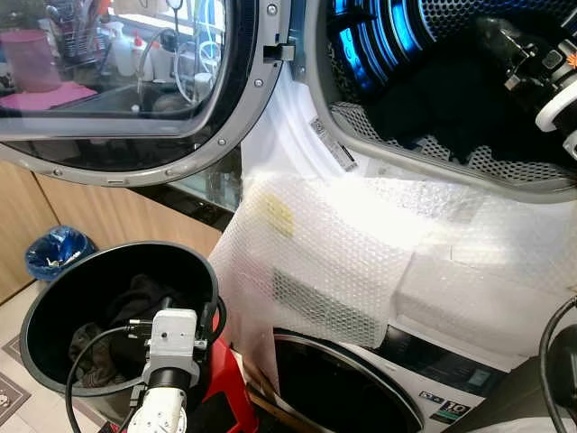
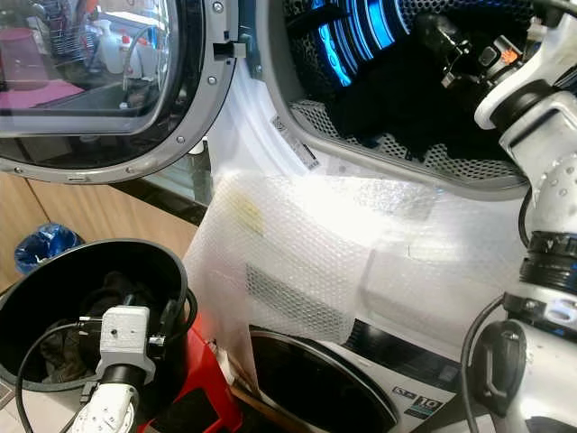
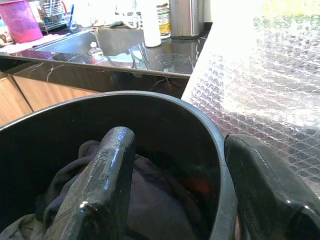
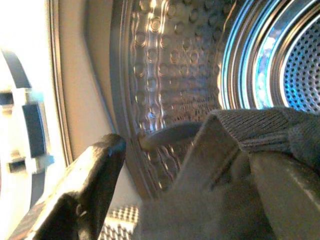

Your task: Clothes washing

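The upper machine's drum (image 1: 433,149) stands open, with dark clothes (image 1: 442,99) piled inside. My right gripper (image 2: 437,36) reaches into the drum. In the right wrist view its fingers (image 4: 85,185) are apart, and a grey knit garment (image 4: 240,150) lies draped over one of them. Low on the left stands a black bucket (image 1: 209,271) holding dark clothes (image 1: 135,307). My left gripper (image 3: 180,142) hovers open just over the bucket's rim, above the clothes (image 3: 150,200), holding nothing.
The round glass door (image 1: 135,90) is swung open to the left. Bubble wrap (image 1: 361,253) hangs over the front below the drum, above a second machine's door (image 1: 334,388). A red stool (image 1: 225,388) sits by the bucket. A blue-bagged bin (image 1: 56,253) stands by the wooden cabinets.
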